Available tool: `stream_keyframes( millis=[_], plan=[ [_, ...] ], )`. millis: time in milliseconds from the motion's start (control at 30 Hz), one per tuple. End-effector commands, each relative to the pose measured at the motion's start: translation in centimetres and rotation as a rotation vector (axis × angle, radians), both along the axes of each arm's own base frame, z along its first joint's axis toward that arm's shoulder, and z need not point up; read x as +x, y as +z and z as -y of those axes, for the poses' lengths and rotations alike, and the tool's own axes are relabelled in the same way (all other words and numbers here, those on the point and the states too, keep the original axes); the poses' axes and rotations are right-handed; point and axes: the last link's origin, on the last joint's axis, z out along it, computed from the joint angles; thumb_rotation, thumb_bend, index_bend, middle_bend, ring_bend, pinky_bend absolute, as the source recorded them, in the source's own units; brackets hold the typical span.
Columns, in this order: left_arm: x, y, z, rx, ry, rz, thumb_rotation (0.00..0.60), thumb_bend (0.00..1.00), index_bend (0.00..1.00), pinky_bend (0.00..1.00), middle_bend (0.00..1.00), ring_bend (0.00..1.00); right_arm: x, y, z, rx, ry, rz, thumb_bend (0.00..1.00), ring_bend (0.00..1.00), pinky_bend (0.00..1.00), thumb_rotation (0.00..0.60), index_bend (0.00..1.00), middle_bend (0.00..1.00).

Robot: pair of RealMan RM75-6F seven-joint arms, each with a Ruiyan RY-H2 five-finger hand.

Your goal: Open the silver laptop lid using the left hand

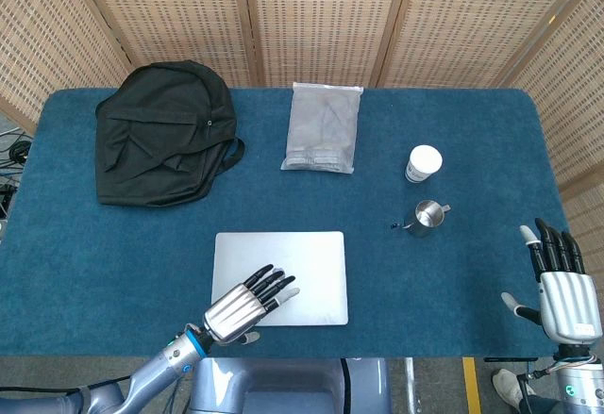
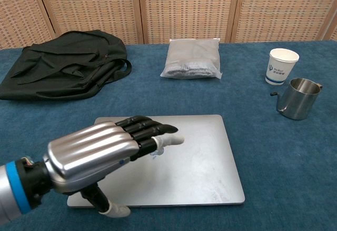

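Left hand [image 2: 100, 154], fingers extended and apart, holding nothing, hovers over the near-left part of my closed flat silver laptop [image 2: 205, 160] at the table's near centre. Right hand [image 1: 563, 291], fingers spread and empty, sits at the near-right edge. Farther back lies a black fabric backpack [image 1: 165, 133].

Paper cup [image 2: 283, 66]: small blue logo and a line of print on its side, too small to read. No other text, number or sign legible on anything on the surface.
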Motion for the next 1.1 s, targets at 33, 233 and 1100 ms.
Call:
stream_keyframes(
  millis=[33, 233, 1100],
  plan=[
    [1.4, -1.5, -0.4, 0.01, -0.023, -0.032, 0.6, 0.0, 0.0, 0.0, 0.0, 0.0, -0.1, 0.2, 0.0, -0.001, -0.001, 0.007, 0.0, 0.0, 0.0, 0.6, 0.0, 0.0],
    [2.6, -2.7, -1.0, 0.037, -0.029, -0.069, 0.6, 0.0, 0.0, 0.0, 0.0, 0.0, -0.2, 0.4, 0.1, -0.001, -0.001, 0.018, 0.0, 0.0, 0.0, 0.6, 0.0, 0.0],
    [3.8, -4.8, -1.2, 0.04, -0.029, -0.1, 0.6, 0.32, 0.0, 0.0, 0.0, 0.0, -0.5, 0.6, 0.2, -0.004, -0.01, 0.037, 0.0, 0.0, 0.0, 0.6, 0.0, 0.0]
  ],
)
